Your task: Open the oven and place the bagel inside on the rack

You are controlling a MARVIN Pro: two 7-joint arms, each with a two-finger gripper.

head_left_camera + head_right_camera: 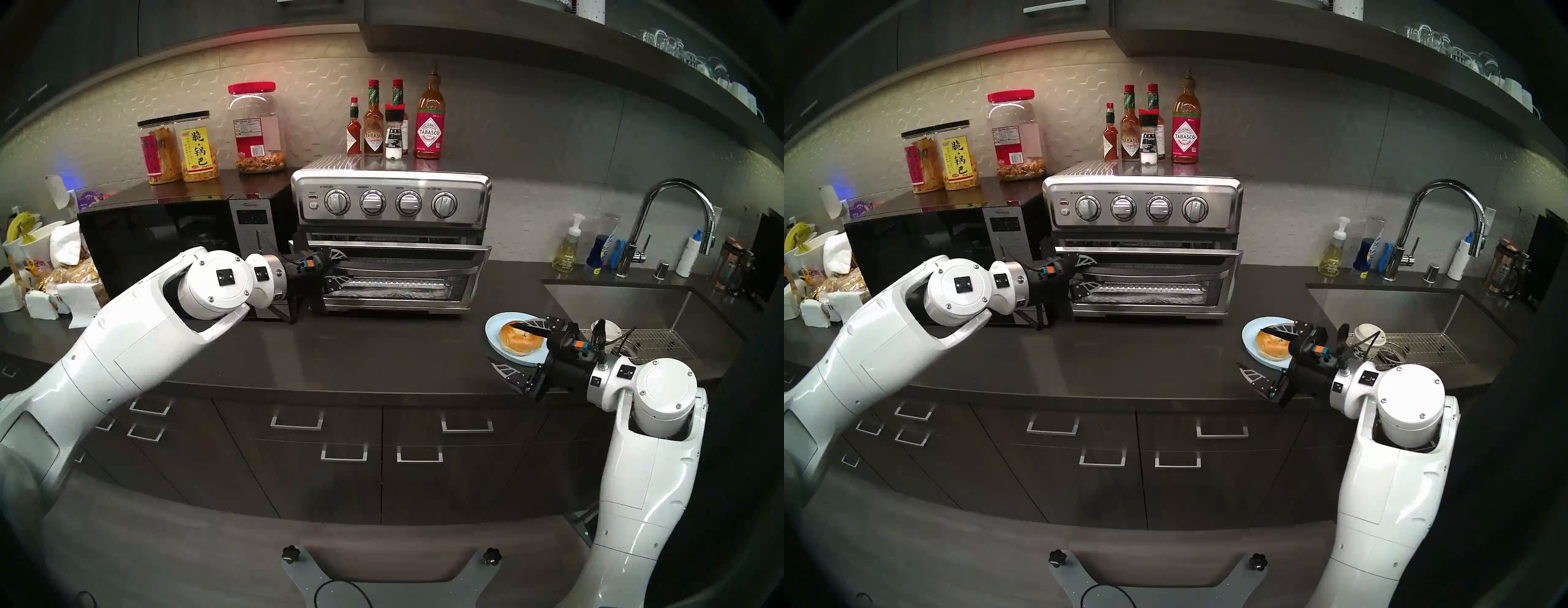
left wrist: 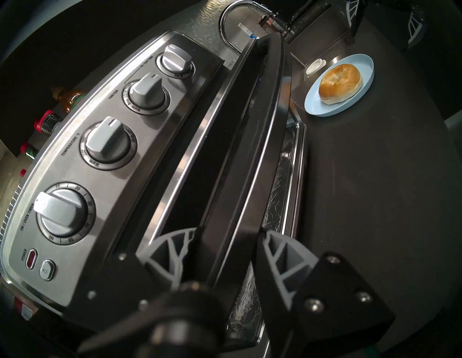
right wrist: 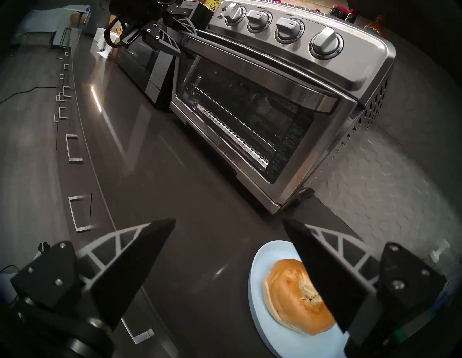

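One oven (image 1: 392,237) with four knobs (image 1: 337,203), one microwave (image 1: 169,237), one bagel (image 1: 521,337) on one plate (image 1: 494,331), three snack jars (image 1: 254,127), two arms (image 1: 127,339)

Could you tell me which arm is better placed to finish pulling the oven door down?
The left. The left gripper is already shut on the door handle of the oven, whose door stands slightly ajar. The right gripper is open near the bagel.

Left gripper (image 1: 337,268) partly shut, arm reaching forward, near level; right gripper (image 1: 507,346) spread wide, angled slightly down.
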